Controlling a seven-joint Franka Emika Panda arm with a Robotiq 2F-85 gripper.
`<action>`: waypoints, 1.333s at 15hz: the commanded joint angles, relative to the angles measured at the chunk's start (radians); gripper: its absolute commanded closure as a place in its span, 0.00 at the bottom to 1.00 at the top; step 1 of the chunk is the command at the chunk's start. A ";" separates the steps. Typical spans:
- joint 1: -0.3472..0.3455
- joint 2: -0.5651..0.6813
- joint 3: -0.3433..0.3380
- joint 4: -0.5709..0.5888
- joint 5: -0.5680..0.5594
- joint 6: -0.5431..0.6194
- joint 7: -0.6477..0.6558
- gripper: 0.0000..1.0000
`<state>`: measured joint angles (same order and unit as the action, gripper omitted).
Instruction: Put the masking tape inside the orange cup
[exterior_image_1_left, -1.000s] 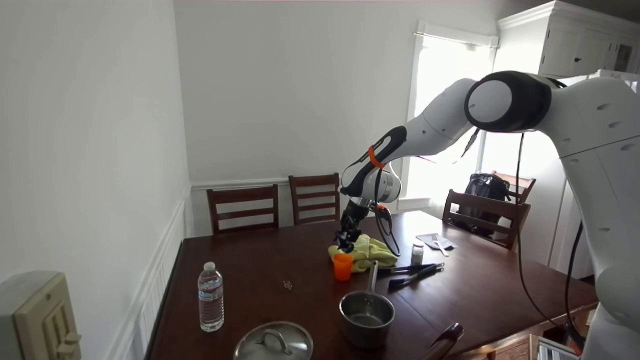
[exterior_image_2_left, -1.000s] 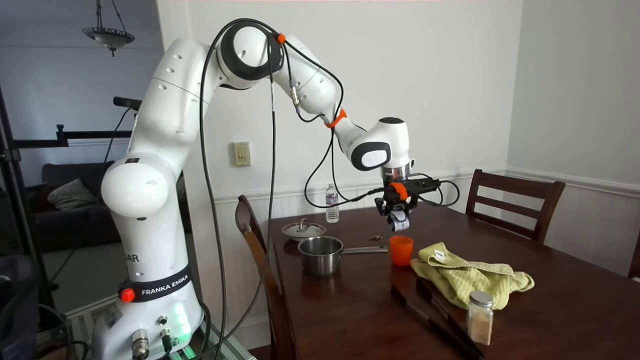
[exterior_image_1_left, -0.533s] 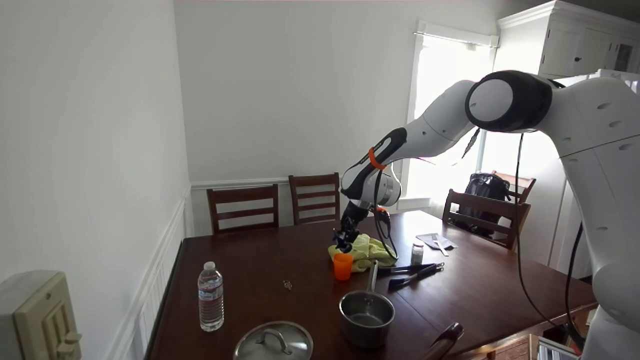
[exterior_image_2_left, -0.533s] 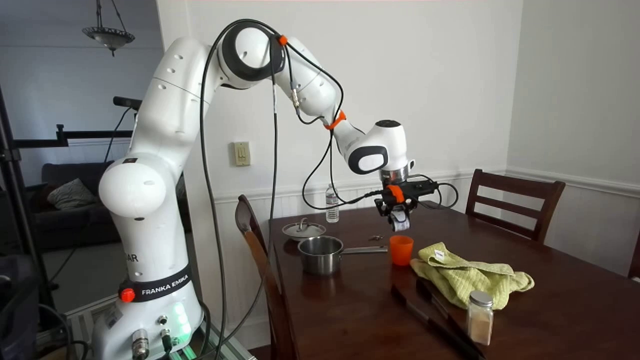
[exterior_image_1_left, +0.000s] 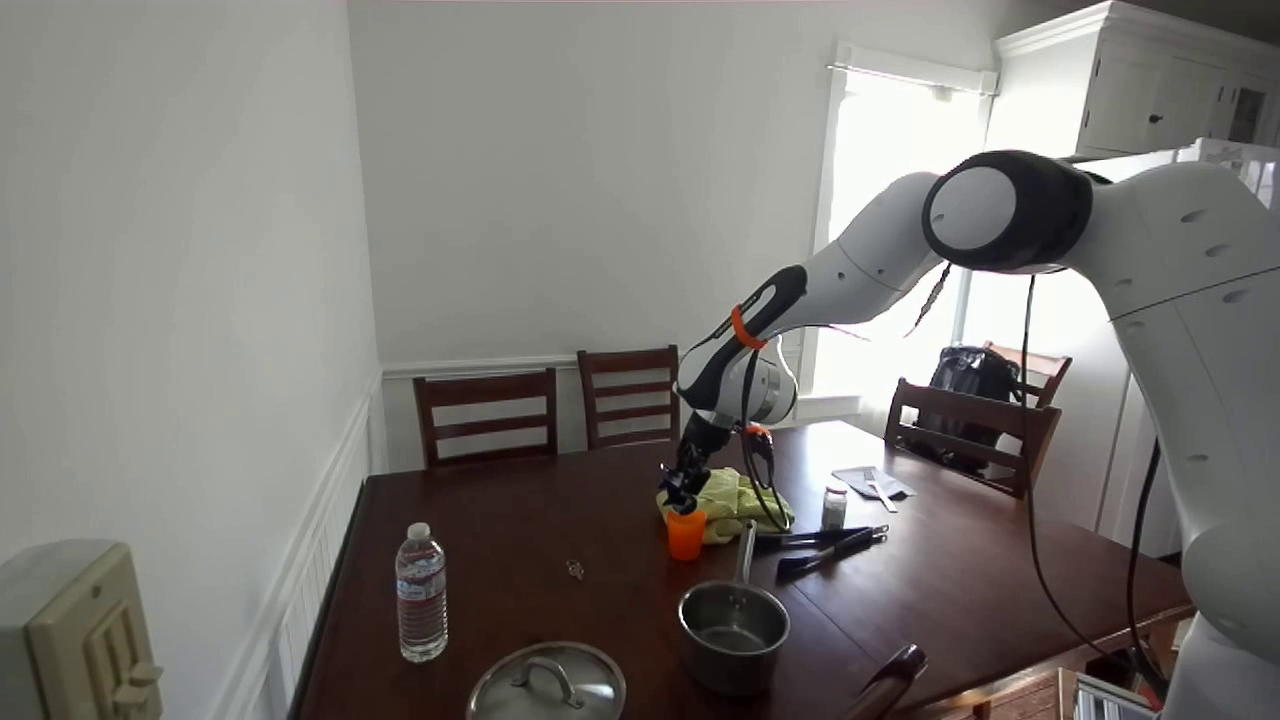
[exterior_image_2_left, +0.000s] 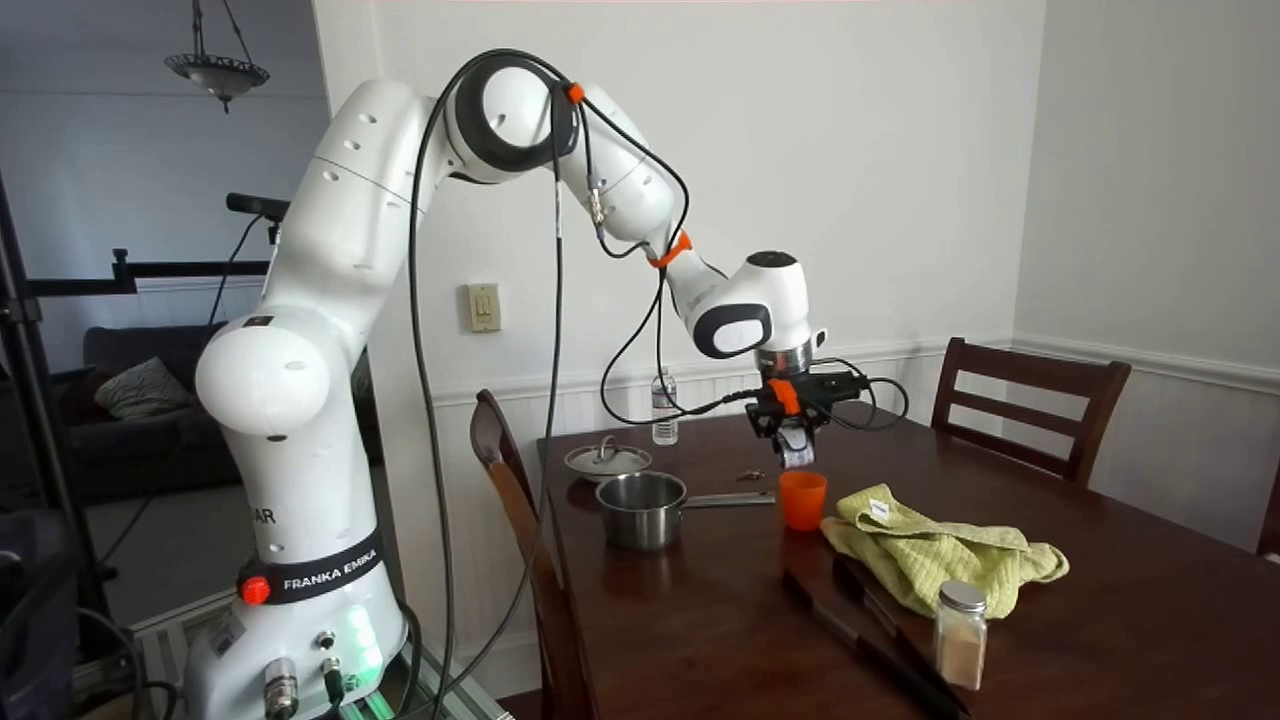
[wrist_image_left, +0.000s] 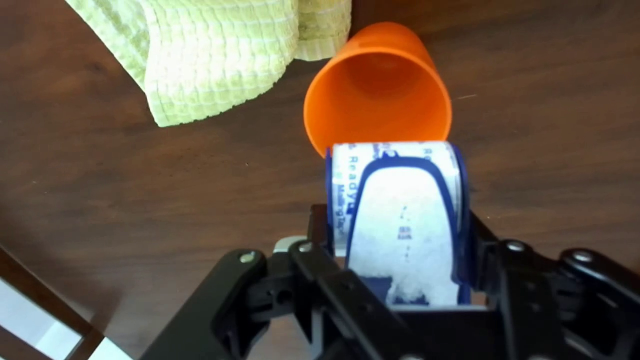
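The tape (wrist_image_left: 400, 215), a white roll in a blue holder, is held between the two fingers of my gripper (wrist_image_left: 399, 232). The gripper (exterior_image_2_left: 788, 430) is shut on it and points down in an exterior view, with the tape (exterior_image_2_left: 797, 449) hanging below. The orange cup (exterior_image_2_left: 803, 502) stands upright and open on the table, just below the tape. In the wrist view the tape's tip overlaps the near rim of the cup (wrist_image_left: 380, 95); the cup looks empty inside. In an exterior view the gripper (exterior_image_1_left: 685, 490) is right above the cup (exterior_image_1_left: 685, 538). I cannot tell whether tape and rim touch.
A yellow-green cloth (exterior_image_2_left: 940, 550) lies beside the cup. A steel pot (exterior_image_2_left: 642, 512) has its handle pointing toward the cup. Also on the table are a lid (exterior_image_1_left: 548, 685), a water bottle (exterior_image_1_left: 421, 595), black tongs (exterior_image_2_left: 870, 640) and a glass jar (exterior_image_2_left: 960, 638).
My gripper has moved down a little with the tape in it, and slightly toward the left in both exterior views. The cup and the other objects have not moved.
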<state>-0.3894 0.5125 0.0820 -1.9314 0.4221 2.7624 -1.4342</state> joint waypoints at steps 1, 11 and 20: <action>-0.015 0.029 0.010 0.014 -0.019 0.038 0.049 0.64; -0.017 0.040 0.006 0.005 -0.049 0.061 0.129 0.64; -0.059 -0.074 0.063 -0.072 -0.090 0.189 0.154 0.00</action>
<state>-0.3910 0.5398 0.0714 -1.9344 0.3444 2.8755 -1.2498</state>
